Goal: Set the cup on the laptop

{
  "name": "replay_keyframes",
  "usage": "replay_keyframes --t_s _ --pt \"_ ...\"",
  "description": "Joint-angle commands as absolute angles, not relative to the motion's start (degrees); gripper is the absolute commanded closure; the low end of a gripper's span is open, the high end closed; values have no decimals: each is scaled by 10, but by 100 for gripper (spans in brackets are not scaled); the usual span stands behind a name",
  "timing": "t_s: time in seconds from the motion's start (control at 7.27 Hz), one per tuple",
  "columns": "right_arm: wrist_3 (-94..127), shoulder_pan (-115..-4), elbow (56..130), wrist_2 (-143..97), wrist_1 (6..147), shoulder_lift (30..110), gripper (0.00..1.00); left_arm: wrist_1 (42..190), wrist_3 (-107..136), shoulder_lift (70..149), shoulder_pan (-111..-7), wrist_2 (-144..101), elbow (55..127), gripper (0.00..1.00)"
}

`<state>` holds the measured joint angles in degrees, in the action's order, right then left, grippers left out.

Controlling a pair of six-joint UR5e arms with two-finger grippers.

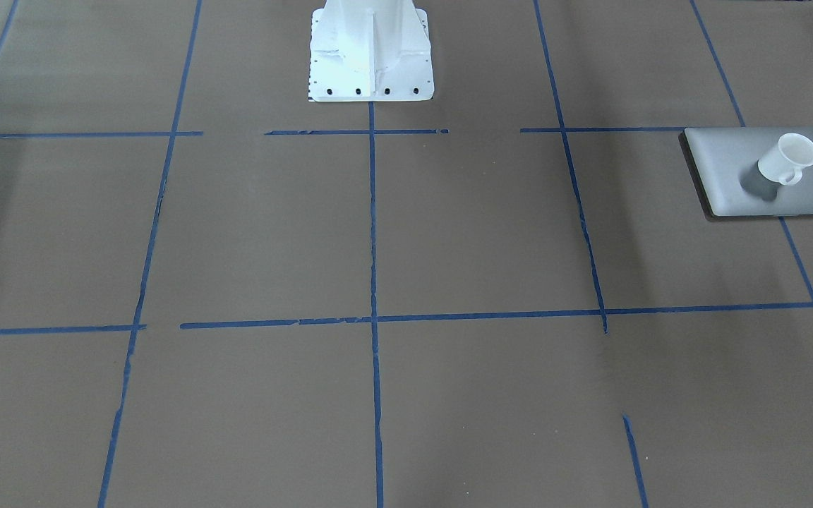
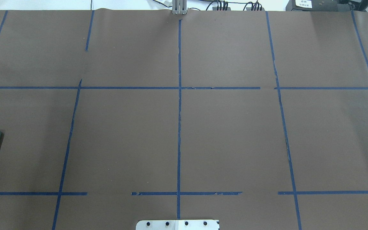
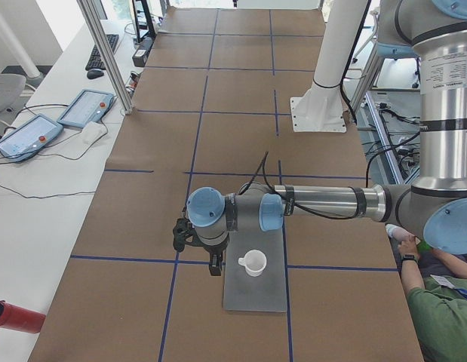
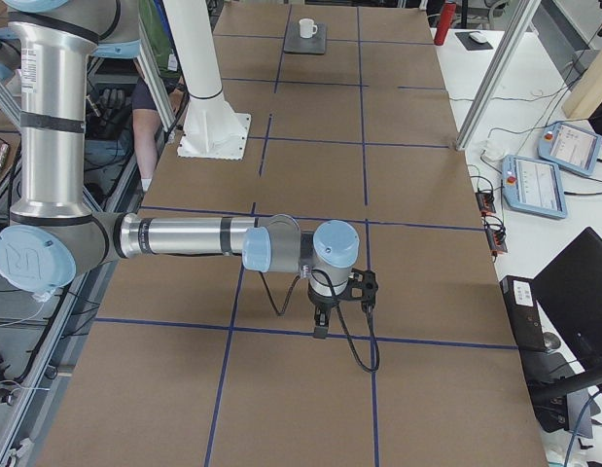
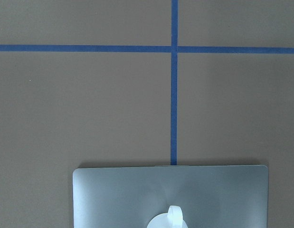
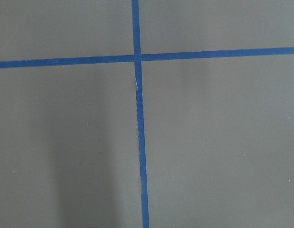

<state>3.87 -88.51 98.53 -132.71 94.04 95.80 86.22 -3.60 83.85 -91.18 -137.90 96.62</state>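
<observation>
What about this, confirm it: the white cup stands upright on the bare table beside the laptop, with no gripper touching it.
Not right. The cup stands upright on the laptop lid, not on the bare table beside it, as the exterior front-facing view shows. The rest holds.

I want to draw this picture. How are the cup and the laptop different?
The cup is white; the laptop is silver-grey. The cup is small and round with a handle; the laptop is much bigger, flat and rectangular. The cup stands upright on top; the laptop lies closed underneath. Both are plain-coloured.
</observation>
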Motion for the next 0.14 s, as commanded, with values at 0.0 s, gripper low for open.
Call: replay_keyframes --t_s 0.0 --pt "39 -885 985 -1327 940 958 0 862 -36 838 -912 -1379 968 0"
